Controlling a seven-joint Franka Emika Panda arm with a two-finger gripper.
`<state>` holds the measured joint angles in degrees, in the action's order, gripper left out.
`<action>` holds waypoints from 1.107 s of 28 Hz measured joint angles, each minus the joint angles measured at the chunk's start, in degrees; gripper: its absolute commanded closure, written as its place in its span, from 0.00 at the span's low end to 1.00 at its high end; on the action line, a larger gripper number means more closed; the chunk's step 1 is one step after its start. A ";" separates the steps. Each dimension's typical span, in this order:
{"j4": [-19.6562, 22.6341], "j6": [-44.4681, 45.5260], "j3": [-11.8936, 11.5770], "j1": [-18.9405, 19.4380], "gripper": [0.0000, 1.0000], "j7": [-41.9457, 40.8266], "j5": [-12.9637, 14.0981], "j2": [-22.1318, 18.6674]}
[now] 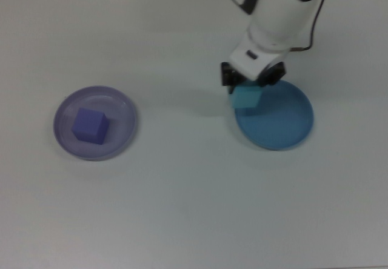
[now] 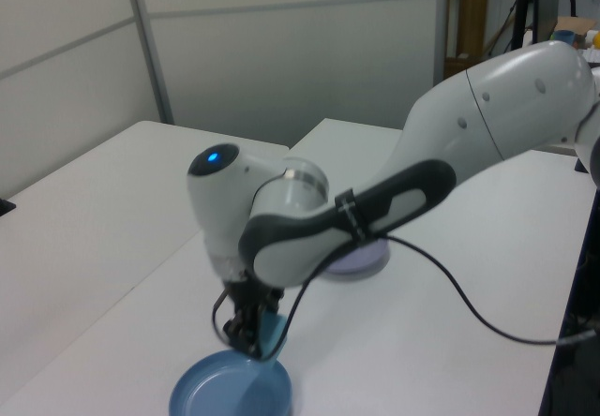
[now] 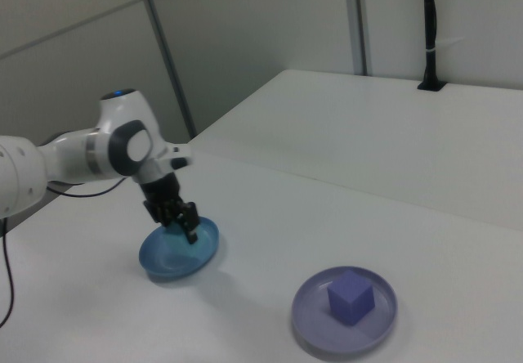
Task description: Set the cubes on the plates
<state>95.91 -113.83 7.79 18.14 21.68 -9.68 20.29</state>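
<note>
With the gripper (image 1: 248, 86) pinching the cyan cube (image 1: 246, 97) over the blue plate (image 1: 285, 123)'s near rim, I'd carry it toward the plate's middle, lower gently, then release.

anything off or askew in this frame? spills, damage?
Nothing stands out. The purple cube sits flat inside the lavender plate. The gripper holds the cyan cube, slightly tilted, over the blue plate near its rim. No spills or visible damage on the table.
</note>
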 measured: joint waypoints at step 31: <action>-4.53 3.14 -1.32 -0.35 0.00 10.05 4.56 -1.24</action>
<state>91.39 -110.68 6.47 17.79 31.73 -5.12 19.05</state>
